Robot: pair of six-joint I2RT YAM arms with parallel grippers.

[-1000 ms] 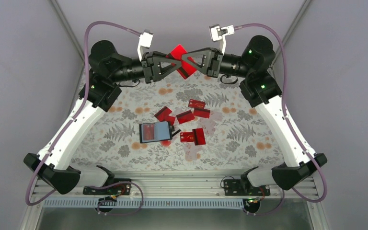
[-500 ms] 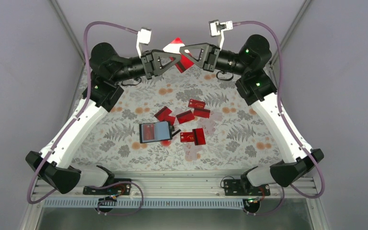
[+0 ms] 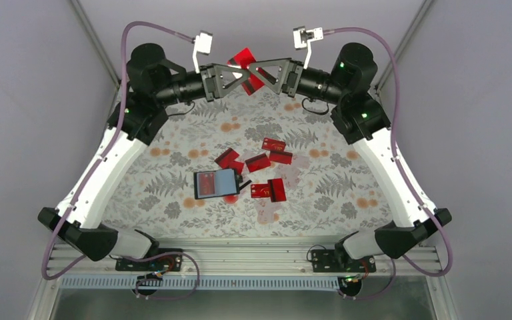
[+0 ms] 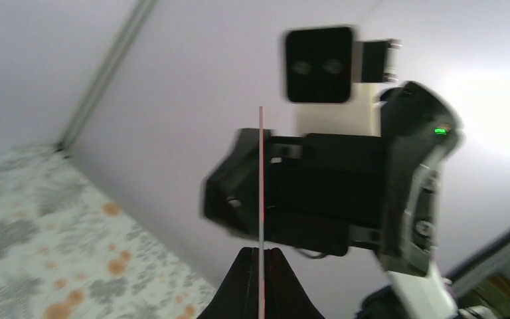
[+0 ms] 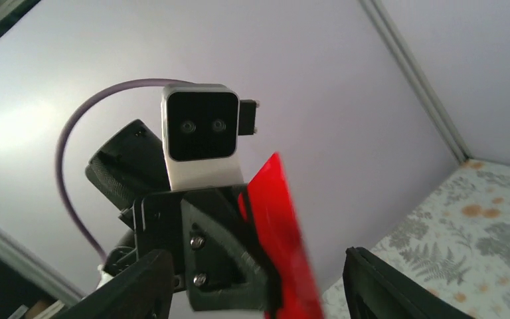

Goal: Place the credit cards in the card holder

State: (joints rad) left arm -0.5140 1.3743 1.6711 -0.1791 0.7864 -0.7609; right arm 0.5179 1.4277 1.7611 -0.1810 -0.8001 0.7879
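Status: red credit card [image 3: 243,56] clamped in left gripper [image 3: 245,74], top centre of overhead view; right gripper [image 3: 258,69] spread wide, facing it.

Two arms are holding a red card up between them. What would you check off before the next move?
1. Left gripper shut on the held card: ok.
2. Right gripper open, a finger either side of the card: ok.
3. Card square in the grip: not ok, it sits cornerwise.
4. Card holder lying uncovered, shiny face up: ok.
5. All cards stowed: not ok, several loose cards lie beside the holder.
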